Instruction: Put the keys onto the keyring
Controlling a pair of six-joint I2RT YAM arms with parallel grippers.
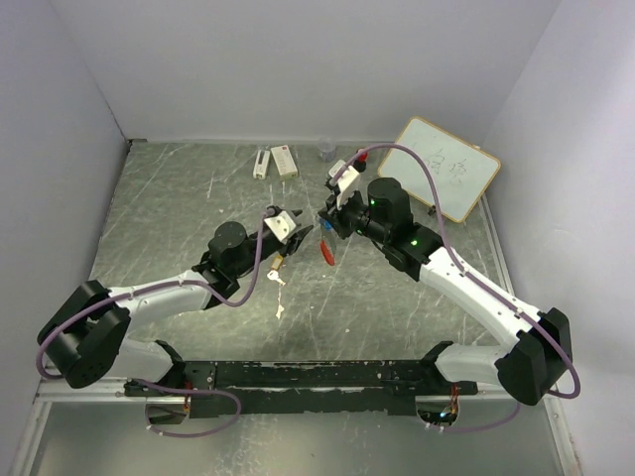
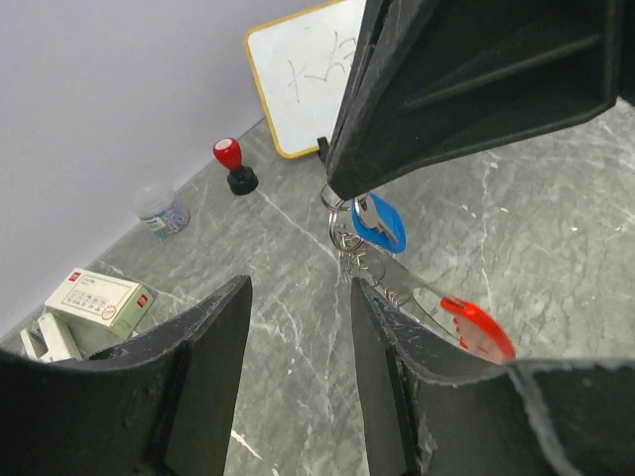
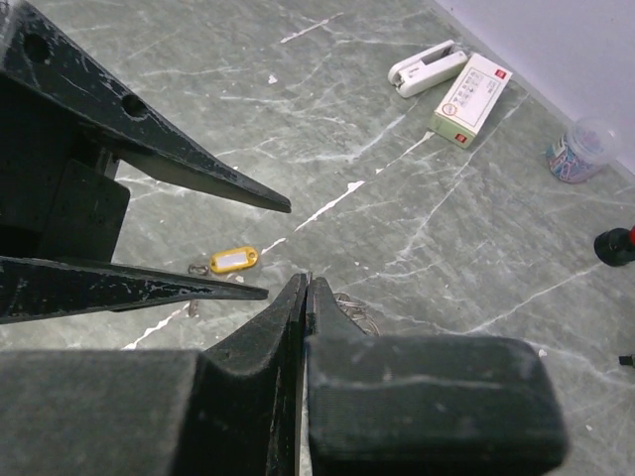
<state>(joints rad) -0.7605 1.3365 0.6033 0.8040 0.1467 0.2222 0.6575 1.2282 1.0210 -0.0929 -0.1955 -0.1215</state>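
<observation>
My right gripper [image 3: 308,284] is shut on the keyring [image 2: 345,241], a bunch of thin grey wire loops. It hangs from the gripper's tips above the table. A small blue tab [image 2: 383,224] and a long red tag [image 2: 477,328] dangle from it. The red tag [image 1: 325,250] shows between the two grippers in the top view. My left gripper [image 2: 298,288] is open with nothing between its fingers, and its right finger is close beside the ring. A yellow key [image 3: 233,259] lies on the table below the left gripper [image 1: 296,226]. A pale key [image 1: 280,310] lies nearer the arm bases.
A whiteboard [image 1: 448,167] leans at the back right. A red-capped black stamp [image 2: 231,164] and a small jar of clips [image 2: 162,210] stand near the back wall. A white box [image 1: 284,160] and a stapler [image 1: 261,163] lie at the back centre.
</observation>
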